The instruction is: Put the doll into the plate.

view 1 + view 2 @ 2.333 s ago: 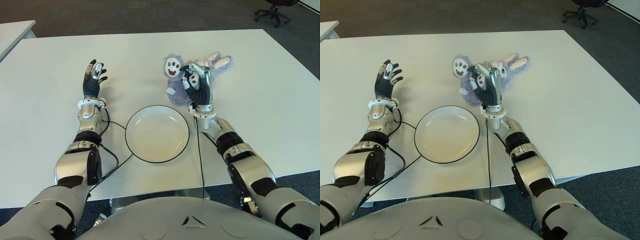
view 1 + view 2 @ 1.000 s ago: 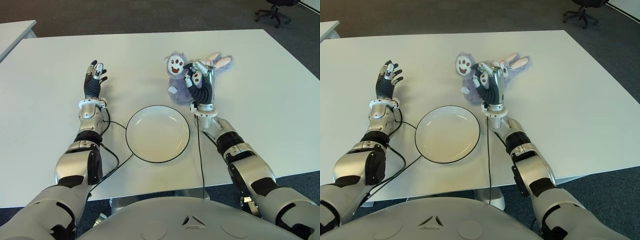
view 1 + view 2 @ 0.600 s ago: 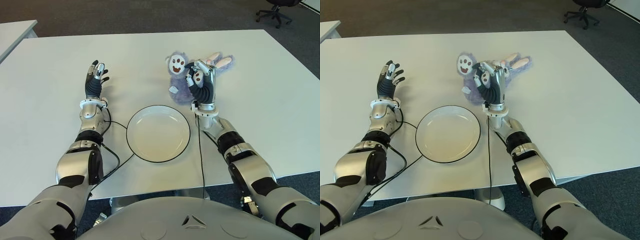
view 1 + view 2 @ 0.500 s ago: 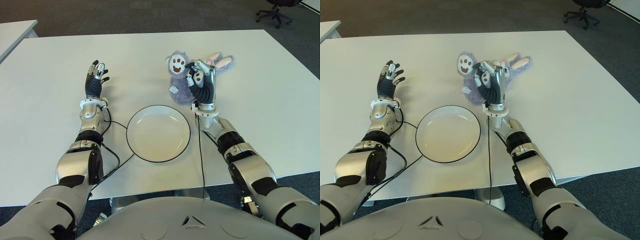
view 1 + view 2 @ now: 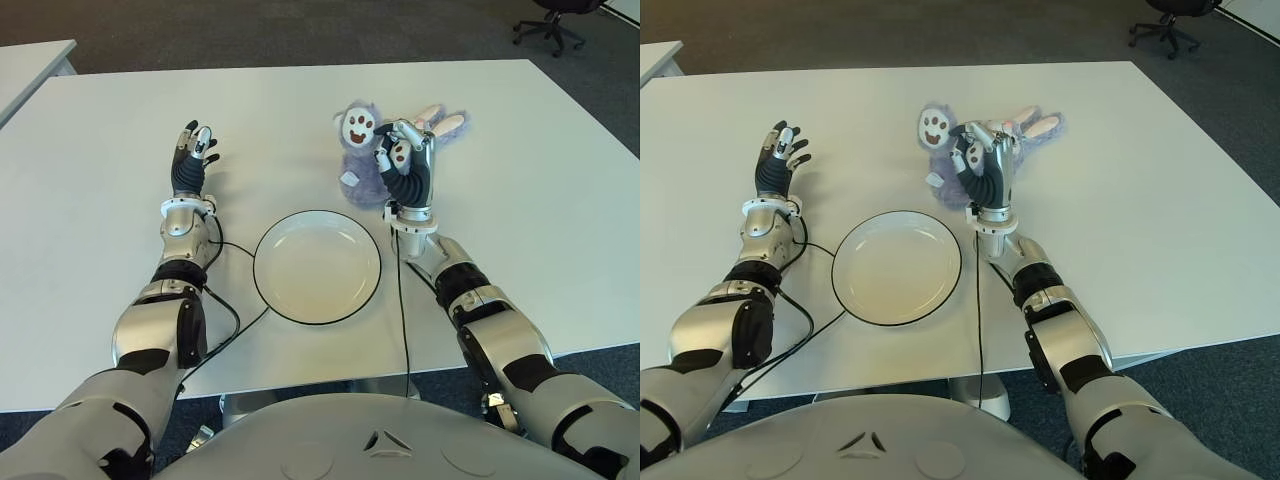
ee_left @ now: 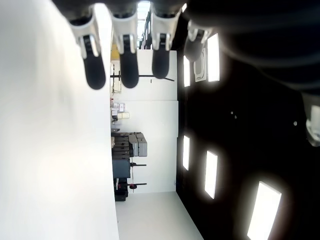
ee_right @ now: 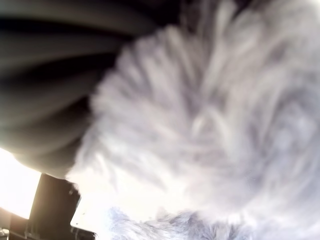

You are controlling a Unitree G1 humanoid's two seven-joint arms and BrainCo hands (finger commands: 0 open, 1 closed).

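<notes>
Now the right hand (image 5: 405, 165) has its fingers curled round the purple doll (image 5: 362, 160), gripping it just beyond the plate (image 5: 317, 267) on the white table (image 5: 520, 200); the left hand (image 5: 190, 160) shows left of the plate, fingers spread, holding nothing.

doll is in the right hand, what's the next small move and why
Probably carry the doll toward the robot's left and nearer its body, over the plate. The right hand is curled on its purple fur, as the right wrist view's fur-filled frame suggests, yet the doll shows beyond the plate's far right rim. The left hand shows open, left of the plate.
</notes>
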